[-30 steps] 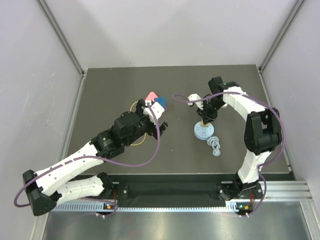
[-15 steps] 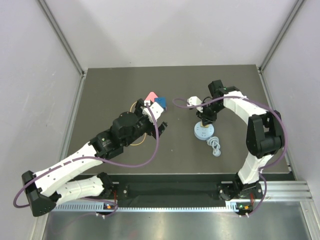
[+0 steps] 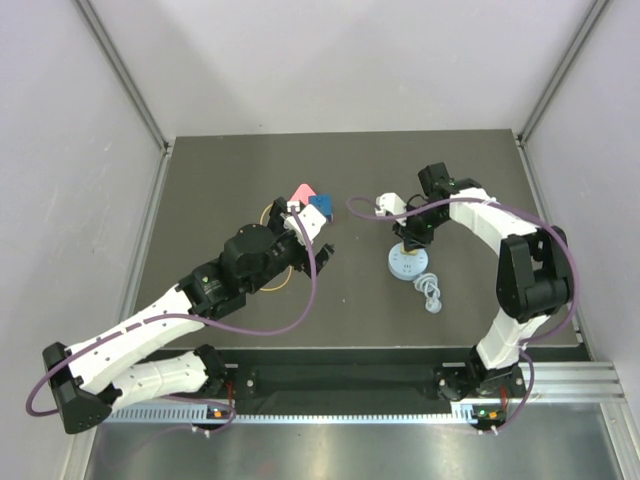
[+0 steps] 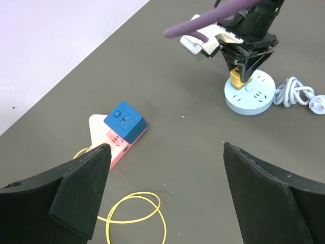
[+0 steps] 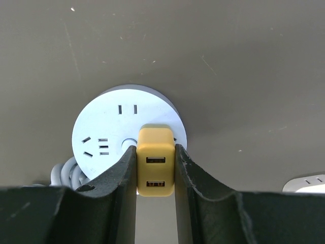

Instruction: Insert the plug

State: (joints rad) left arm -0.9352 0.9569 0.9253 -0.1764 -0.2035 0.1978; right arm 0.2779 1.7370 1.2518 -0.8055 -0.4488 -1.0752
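The right pincer (image 5: pixel 155 152) is closed on a yellow plug (image 5: pixel 155 170), 1 finger flat on each side. The plug's 2 USB ports face the wrist camera. It stands upright over a round pale-blue socket (image 5: pixel 109 127), on the socket's far part, just beside the centre button. In the left wrist view the plug's lower end (image 4: pixel 236 78) meets the socket's top (image 4: pixel 254 99); whether its pins are seated I cannot tell.

From above, the socket (image 3: pixel 407 264) lies right of centre on the dark table (image 3: pixel 220 170). Its coiled grey cord (image 3: pixel 430 292) trails to the near right and touches the socket's rim. The right arm reaches in from the right, its pincer (image 3: pixel 412 240) pointing down.

The left pincer (image 4: pixel 165 147) is wide open and grips nothing. It hangs above the table left of centre, well apart from the socket. Below and beyond it lies a pink strip (image 4: pixel 118 146) with a blue cube (image 4: pixel 125 122) on top. A yellow wire (image 4: pixel 134 216) loops on the table just near of the strip.
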